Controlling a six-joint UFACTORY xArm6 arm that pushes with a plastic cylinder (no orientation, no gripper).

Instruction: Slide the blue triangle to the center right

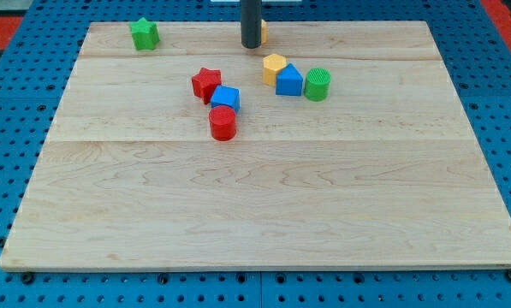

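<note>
No claw, my tip [251,45] left of light, rigid blue triangle [289,81]; push its left face, should slide easily.

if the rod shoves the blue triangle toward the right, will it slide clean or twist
The blue triangle looks small, rigid and flat-bottomed, so it should slide rather than roll or tip. Its angled sides may make it twist under an off-centre push. It seems to touch the yellow block and sits close to the green cylinder, which would likely get shoved along. My tip is up near the view's top edge.
</note>
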